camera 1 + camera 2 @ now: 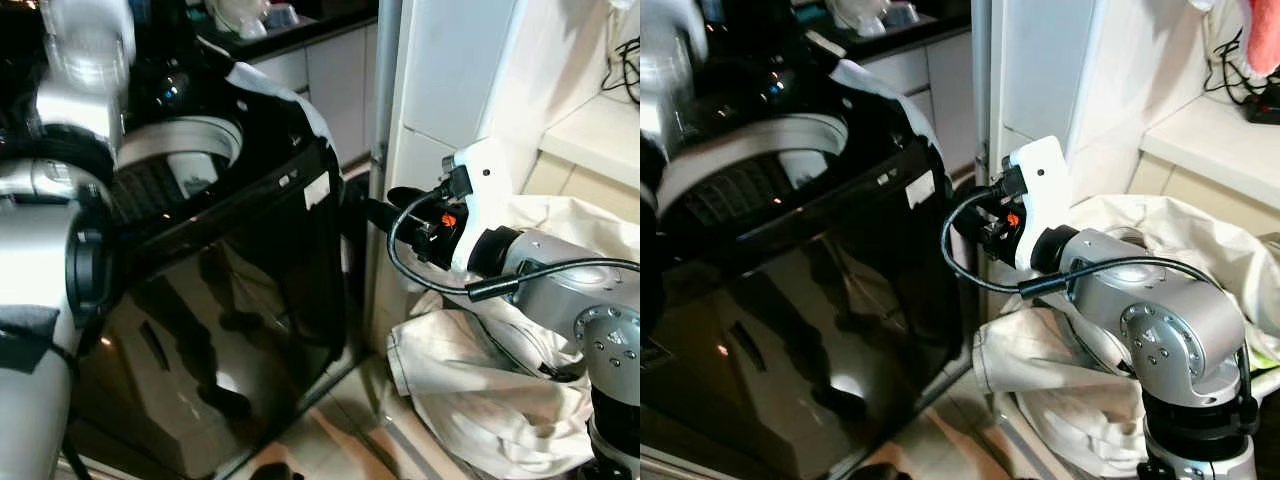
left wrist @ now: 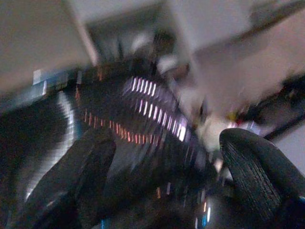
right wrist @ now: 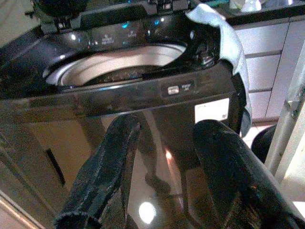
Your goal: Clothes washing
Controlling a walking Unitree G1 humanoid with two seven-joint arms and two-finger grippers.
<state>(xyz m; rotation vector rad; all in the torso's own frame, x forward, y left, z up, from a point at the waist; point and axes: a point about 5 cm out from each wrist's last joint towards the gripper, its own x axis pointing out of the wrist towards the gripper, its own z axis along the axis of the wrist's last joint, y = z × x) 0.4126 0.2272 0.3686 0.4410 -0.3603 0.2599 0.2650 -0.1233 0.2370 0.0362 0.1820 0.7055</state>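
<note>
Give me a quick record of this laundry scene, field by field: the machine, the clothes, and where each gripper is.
machine: black top-loading washing machine, lid up, drum opening exposed
on machine: pale cloth draped over its rear corner
laundry: white fabric laundry bag on the floor beside the machine, on the robot's right
left gripper: open, empty, held over the drum; view blurred
right gripper: open, empty, pointing at the machine's glossy front, apart from it
backdrop: white cabinets behind the machine

head eyes: look down | wrist views: near | shared: washing machine (image 1: 230, 260), open drum (image 3: 119, 64)
</note>
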